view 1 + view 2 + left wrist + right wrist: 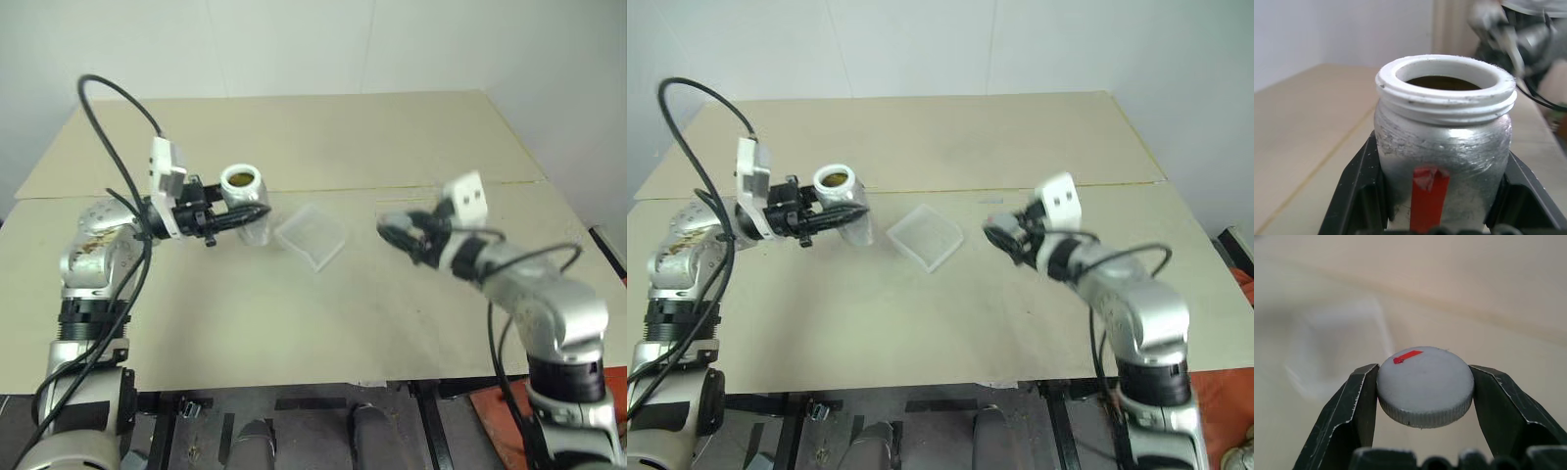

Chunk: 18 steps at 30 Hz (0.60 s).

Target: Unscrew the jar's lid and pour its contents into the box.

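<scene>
Jar (240, 186) sits upright and lidless above the table (294, 323) at the left, clamped between the black fingers of the left gripper (250, 213), red stripe (1428, 197) on its side and dark contents (1444, 83) inside. Just to its right the clear box (311, 235) rests on the table. Farther right, the right gripper (1425, 387) pinches the grey lid (1425, 384) by its edges, clear of the jar
</scene>
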Available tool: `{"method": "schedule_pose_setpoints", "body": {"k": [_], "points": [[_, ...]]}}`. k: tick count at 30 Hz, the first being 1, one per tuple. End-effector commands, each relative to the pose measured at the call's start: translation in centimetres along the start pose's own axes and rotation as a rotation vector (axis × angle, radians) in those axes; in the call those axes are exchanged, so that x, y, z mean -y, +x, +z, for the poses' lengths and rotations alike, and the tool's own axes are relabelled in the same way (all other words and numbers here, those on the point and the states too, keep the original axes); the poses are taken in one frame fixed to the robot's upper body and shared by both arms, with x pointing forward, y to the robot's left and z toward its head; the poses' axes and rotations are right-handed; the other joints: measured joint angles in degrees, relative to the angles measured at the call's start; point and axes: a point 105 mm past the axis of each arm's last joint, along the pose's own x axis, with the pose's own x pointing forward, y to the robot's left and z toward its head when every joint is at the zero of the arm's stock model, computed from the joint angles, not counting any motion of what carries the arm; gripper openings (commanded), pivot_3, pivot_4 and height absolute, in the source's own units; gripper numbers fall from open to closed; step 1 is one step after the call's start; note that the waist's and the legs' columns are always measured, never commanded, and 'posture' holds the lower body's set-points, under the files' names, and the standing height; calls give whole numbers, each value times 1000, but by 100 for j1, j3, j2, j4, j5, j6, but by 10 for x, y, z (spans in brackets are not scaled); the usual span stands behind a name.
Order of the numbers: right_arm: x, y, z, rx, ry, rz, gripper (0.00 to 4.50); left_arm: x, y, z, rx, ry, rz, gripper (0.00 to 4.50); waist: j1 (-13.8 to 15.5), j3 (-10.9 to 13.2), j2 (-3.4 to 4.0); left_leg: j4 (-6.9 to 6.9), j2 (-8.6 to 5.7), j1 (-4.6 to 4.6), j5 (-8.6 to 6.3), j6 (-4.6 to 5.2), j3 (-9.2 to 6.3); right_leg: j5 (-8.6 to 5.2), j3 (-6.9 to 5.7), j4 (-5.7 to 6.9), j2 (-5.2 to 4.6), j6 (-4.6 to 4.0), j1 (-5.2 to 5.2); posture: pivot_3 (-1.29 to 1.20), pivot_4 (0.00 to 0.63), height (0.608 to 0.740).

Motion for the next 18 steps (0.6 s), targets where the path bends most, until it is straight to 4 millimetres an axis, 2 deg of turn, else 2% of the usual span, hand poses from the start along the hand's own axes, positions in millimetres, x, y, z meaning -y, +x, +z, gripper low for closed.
{"method": "schedule_pose_setpoints", "body": {"k": [1, 5, 7, 8, 11, 13, 16, 18], "points": [[4, -3, -11, -6, -66, -84, 2763, -8, -7, 16, 16, 85, 79, 1949, -27, 0, 0, 0, 0, 2, 0, 0, 0, 0, 1, -3, 0, 0, 0, 0, 150, 740], [7, 0, -32, -55, -45, -115, 2763, -13, -8, 16, 9, 118, 153, 1949, -37, 0, 0, 0, 1, 11, 0, 0, 2, 0, 4, -10, 1, -1, 4, 0, 150, 740], [7, 0, -36, -72, -42, -109, 3477, -19, -6, 15, 1, 143, 209, 1949, -20, 0, 0, 0, 0, 11, 0, 0, 1, 0, 4, -12, 1, 0, 7, 0, 150, 740], [6, 0, -36, -77, -47, -96, 3681, -21, -5, 15, -3, 157, 230, 1949, -11, 0, 0, 0, 0, 10, 0, 0, 1, 0, 3, -12, 1, 0, 7, 0, 150, 740], [2, -8, -27, -63, -59, -34, 4468, -32, 1, 13, -30, 235, 331, 1949, 36, 0, 0, 0, 0, 7, 0, 0, 1, 0, 3, -12, 0, 0, 7, 0, 150, 740], [1, -13, -18, -59, -74, 18, 4468, -44, 7, 11, -70, 312, 426, 1949, 112, 0, -1, 1, 0, 6, 0, -1, 2, 0, 3, -20, 0, 0, 7, 0, 150, 740], [-6, -29, 9, -17, -59, 152, 4468, -60, 21, 2, -175, 630, 539, 1949, 176, 1, -1, 4, -4, 8, 1, -1, 2, 0, 2, -22, -1, 0, 10, 0, 150, 740], [-12, -37, 24, 5, -54, 223, 4468, -64, 33, -2, -208, 798, 533, 1949, 225, 1, -1, 4, -4, 9, 0, -1, 1, 1, 2, -30, 0, 1, 14, 0, 150, 740]]}}
